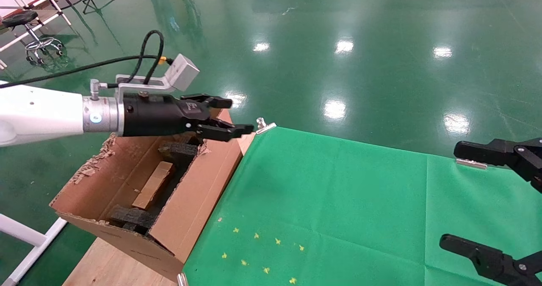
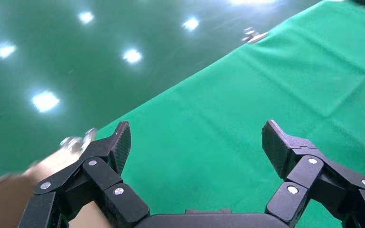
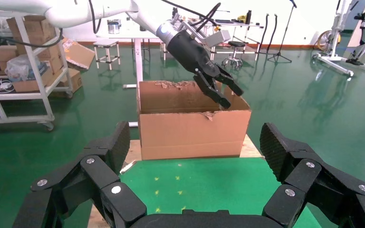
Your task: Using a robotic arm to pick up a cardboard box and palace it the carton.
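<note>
Left claw (image 1: 230, 116) spread empty above carton (image 1: 186, 210); cardboard box (image 1: 153, 185) inside.

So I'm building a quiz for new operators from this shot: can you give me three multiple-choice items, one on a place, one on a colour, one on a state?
1. Where is the small cardboard box?
A. on the cloth
B. inside the carton
C. in the left gripper

2. What colour is the table cloth?
A. green
B. blue
C. grey

3. How are the left gripper fingers?
A. shut on the box
B. open and empty
C. shut on foam

Key: B, the box lies in the carton between black foam blocks; A, the cloth is green; B, the left wrist view shows spread fingers holding nothing. The right gripper is parked at the cloth's right edge.
</note>
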You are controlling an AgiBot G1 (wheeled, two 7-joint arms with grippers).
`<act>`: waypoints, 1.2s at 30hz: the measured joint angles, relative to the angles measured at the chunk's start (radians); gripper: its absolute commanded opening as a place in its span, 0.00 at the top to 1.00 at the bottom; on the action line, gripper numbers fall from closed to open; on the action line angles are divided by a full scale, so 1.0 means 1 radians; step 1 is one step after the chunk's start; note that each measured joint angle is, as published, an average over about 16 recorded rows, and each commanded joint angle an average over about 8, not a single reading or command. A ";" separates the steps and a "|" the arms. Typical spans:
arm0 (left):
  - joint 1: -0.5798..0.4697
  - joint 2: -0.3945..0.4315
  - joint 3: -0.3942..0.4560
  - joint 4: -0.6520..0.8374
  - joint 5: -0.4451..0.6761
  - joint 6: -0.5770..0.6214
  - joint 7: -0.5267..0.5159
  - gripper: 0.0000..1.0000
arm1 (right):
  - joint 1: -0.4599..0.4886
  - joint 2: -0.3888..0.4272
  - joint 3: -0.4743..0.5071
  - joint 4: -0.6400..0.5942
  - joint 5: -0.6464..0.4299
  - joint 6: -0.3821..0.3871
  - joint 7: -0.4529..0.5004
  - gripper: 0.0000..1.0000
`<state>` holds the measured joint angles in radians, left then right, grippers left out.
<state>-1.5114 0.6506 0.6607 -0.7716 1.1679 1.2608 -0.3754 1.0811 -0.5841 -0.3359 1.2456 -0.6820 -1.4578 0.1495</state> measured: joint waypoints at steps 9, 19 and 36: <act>0.118 -0.011 -0.103 -0.138 -0.118 0.063 0.051 0.00 | 0.000 0.000 0.000 0.000 0.000 0.000 0.000 0.00; 0.249 -0.022 -0.217 -0.292 -0.249 0.134 0.107 0.00 | 0.000 0.000 0.000 0.000 0.000 0.000 0.000 0.00; 0.438 -0.039 -0.382 -0.514 -0.439 0.236 0.186 0.00 | 0.000 0.000 0.000 0.000 0.000 0.000 0.000 0.00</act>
<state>-1.0735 0.6112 0.2789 -1.2853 0.7288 1.4965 -0.1891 1.0810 -0.5840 -0.3360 1.2455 -0.6818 -1.4576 0.1494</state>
